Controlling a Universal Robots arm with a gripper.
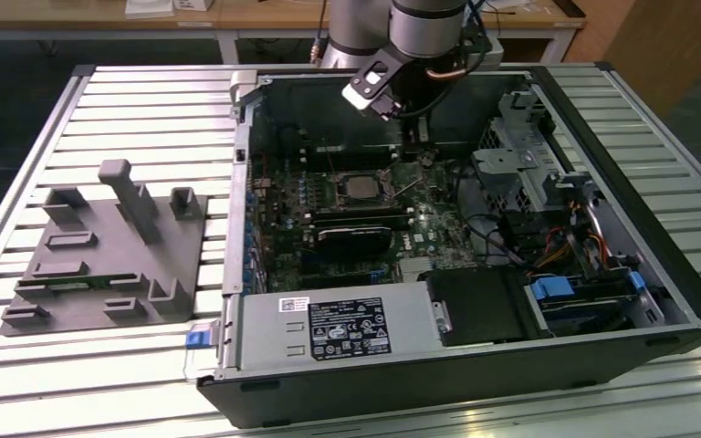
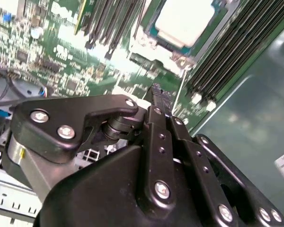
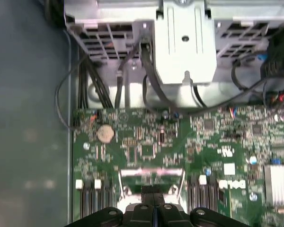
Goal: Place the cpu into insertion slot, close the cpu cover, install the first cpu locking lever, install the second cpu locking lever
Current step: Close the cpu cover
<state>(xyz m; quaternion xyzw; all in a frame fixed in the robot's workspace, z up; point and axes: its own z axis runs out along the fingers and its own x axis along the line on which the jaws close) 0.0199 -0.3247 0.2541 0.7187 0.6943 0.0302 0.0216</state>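
While my pincer (image 1: 419, 151) hangs over the motherboard (image 1: 436, 228), just above centre in the exterior view, its fingers (image 3: 147, 190) are clenched together on nothing. The cpu (image 1: 360, 185) sits in the insertion slot (image 1: 336, 173) at frame centre, just below-left of the pincer.

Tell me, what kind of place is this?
Probably a robotics lab or workshop: a grey robot arm reaches into an open black computer case lying on a slatted metal table, with pale wooden workbenches behind.
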